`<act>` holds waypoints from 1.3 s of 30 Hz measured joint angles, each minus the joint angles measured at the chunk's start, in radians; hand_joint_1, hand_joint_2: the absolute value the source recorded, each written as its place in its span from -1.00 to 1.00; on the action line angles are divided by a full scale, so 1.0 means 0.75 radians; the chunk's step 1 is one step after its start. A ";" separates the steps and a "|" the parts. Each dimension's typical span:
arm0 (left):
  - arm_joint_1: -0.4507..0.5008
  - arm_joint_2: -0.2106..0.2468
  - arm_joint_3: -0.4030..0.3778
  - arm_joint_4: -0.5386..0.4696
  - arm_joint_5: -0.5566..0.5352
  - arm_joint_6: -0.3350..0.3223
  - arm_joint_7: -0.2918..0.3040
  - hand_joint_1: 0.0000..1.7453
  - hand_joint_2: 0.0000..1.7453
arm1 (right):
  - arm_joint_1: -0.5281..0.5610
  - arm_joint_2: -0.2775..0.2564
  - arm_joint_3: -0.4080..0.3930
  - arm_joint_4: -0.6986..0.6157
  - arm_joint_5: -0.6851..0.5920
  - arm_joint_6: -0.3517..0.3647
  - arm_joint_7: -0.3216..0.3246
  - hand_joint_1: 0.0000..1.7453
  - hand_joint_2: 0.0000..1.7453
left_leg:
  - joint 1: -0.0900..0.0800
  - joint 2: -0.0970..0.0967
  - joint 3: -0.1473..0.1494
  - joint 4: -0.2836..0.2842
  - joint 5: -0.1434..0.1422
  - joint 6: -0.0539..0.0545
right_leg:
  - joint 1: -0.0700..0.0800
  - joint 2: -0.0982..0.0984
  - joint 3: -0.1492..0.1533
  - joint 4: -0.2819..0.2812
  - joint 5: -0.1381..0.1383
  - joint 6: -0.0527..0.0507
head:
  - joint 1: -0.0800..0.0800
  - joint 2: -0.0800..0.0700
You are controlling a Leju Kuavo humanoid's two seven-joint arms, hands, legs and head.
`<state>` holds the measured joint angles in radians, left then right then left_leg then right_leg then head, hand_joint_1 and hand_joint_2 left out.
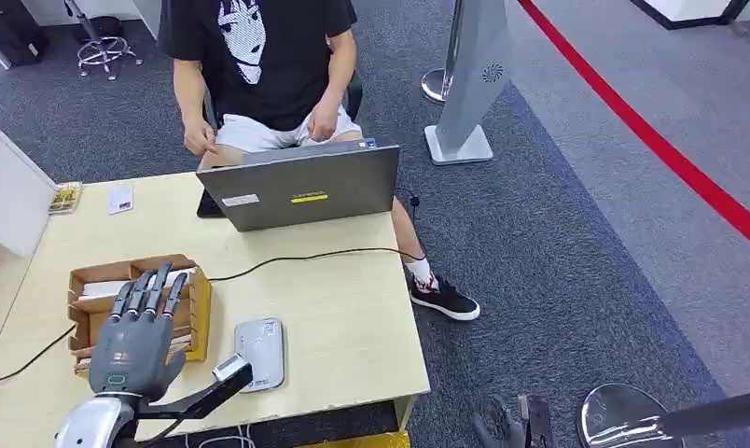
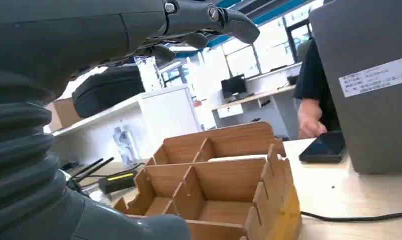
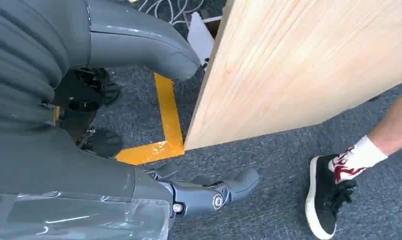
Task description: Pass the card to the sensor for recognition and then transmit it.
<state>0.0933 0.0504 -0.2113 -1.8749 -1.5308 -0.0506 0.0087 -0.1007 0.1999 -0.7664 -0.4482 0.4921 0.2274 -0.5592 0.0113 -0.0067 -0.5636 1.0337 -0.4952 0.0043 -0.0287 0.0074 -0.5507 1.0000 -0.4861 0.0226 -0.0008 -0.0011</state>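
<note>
A wooden divider box (image 1: 196, 313) stands at the table's near left, with white cards (image 1: 103, 288) lying in its far compartment. My left hand (image 1: 138, 329) hovers just over the box, fingers stretched forward and apart, holding nothing. In the left wrist view the fingers (image 2: 209, 17) reach above the box (image 2: 224, 180), where a white card edge (image 2: 235, 158) shows. The grey card sensor (image 1: 260, 353) lies flat to the right of the box, near my thumb. My right hand (image 1: 511, 425) hangs empty below the table's right edge; its fingers (image 3: 214, 192) hang loosely over the carpet.
A person sits behind a grey laptop (image 1: 301, 187) at the table's far side, with a black phone (image 1: 208, 203) beside it. A black cable (image 1: 315, 255) crosses the table. A small white card (image 1: 119, 198) lies far left. The person's shoe (image 1: 444, 297) and a stanchion base (image 1: 623, 417) are on the right.
</note>
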 joint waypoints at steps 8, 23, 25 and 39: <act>-0.018 0.101 0.054 0.170 0.020 0.051 -0.056 -1.00 1.00 | 0.007 0.014 -0.001 -0.023 0.000 0.006 0.002 -1.00 1.00 | 0.000 0.000 0.000 0.000 0.001 -0.001 | 0.000 0.000 0.000 0.001 0.000 0.000 | -0.002 0.000; -0.001 0.048 0.053 0.213 -0.033 0.015 0.014 -1.00 1.00 | 0.019 0.017 -0.007 -0.042 0.005 0.028 0.002 -1.00 1.00 | 0.000 0.000 0.000 0.000 0.000 0.000 | 0.000 0.000 0.000 0.000 0.000 0.000 | 0.000 0.000; -0.019 0.076 0.053 0.240 -0.007 0.043 -0.019 -1.00 1.00 | 0.020 0.021 -0.008 -0.049 0.015 0.027 0.003 -1.00 1.00 | 0.000 0.000 0.000 0.000 0.001 -0.001 | 0.000 0.000 0.000 0.001 0.000 0.000 | -0.001 0.000; -0.055 0.111 0.054 0.315 0.003 0.072 -0.044 1.00 1.00 | 0.023 0.032 -0.015 -0.060 0.014 0.036 0.006 -1.00 1.00 | 0.000 0.000 0.000 0.000 0.001 -0.001 | 0.000 0.000 0.000 0.001 0.000 0.000 | 0.000 0.000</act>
<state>0.0520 0.1335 -0.1709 -1.6388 -1.5286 0.0034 -0.0240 -0.0837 0.2239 -0.7774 -0.4932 0.5028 0.2545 -0.5547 0.0111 -0.0068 -0.5637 1.0338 -0.4948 0.0039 -0.0290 0.0072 -0.5506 1.0005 -0.4860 0.0226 -0.0008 -0.0011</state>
